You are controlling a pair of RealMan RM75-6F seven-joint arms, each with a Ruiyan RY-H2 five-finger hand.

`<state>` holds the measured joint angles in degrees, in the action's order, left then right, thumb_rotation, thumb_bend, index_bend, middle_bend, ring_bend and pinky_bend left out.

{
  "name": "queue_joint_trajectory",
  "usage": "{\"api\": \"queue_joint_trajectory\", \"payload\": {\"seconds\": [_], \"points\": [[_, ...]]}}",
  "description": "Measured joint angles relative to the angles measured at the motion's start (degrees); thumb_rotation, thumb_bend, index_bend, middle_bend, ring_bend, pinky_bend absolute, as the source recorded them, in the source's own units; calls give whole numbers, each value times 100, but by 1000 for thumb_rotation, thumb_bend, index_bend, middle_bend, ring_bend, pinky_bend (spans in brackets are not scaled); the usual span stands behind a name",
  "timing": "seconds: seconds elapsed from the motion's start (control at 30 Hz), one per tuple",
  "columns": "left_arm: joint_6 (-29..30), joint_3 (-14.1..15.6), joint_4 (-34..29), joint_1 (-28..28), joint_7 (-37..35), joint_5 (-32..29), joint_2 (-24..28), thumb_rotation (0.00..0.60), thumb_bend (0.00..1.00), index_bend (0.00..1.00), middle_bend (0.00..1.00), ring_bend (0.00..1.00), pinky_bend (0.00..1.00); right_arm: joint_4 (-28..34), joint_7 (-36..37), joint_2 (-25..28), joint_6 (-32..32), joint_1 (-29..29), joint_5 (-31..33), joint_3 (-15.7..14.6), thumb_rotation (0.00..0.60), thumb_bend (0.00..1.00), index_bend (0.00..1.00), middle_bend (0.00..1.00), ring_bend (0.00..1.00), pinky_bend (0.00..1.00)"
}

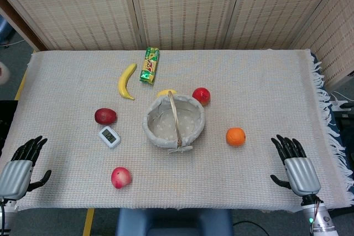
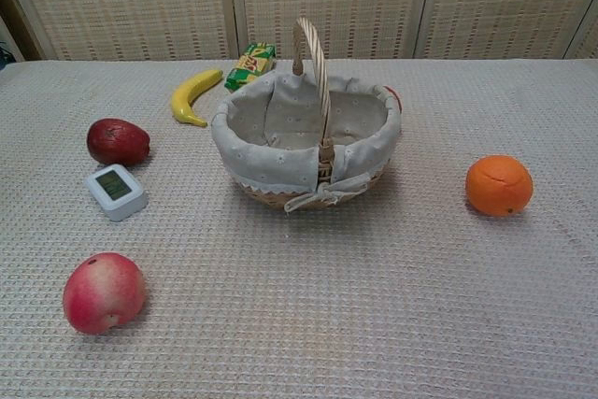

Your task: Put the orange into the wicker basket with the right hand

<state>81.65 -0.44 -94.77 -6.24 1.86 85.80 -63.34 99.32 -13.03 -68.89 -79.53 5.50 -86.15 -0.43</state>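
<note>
The orange (image 1: pixel 235 136) (image 2: pixel 499 185) lies on the cloth to the right of the wicker basket (image 1: pixel 156 131) (image 2: pixel 245 137), a cloth-lined basket with an upright handle and nothing visible inside. My right hand (image 1: pixel 296 165) hovers near the table's front right corner, open with fingers spread, well apart from the orange. At the front left corner my left hand (image 1: pixel 22 163) is open too, holding nothing. Neither hand shows in the chest view.
A banana (image 1: pixel 126 81), a green snack packet (image 1: pixel 149 65), a dark red fruit (image 1: pixel 105 116), a small white timer (image 1: pixel 109 136) and a pink apple (image 1: pixel 120 177) lie left of the basket. A red apple (image 1: pixel 201 95) and a yellow fruit (image 1: pixel 166 92) sit behind it.
</note>
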Motion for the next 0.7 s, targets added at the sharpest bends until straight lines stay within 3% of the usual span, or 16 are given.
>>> {"api": "queue_joint_trajectory", "payload": {"seconds": [0.37, 0.7], "points": [[9, -8, 12, 11, -7, -23, -5, 600, 329, 0, 0, 0, 104, 238, -47, 78, 332, 127, 407, 107, 600, 67, 0, 0, 0, 6], [-58, 2, 7, -18, -51, -18, 5, 600, 330, 0, 0, 0, 104, 598, -713, -46, 1163, 818, 1916, 708, 600, 67, 0, 0, 0, 6]]}}
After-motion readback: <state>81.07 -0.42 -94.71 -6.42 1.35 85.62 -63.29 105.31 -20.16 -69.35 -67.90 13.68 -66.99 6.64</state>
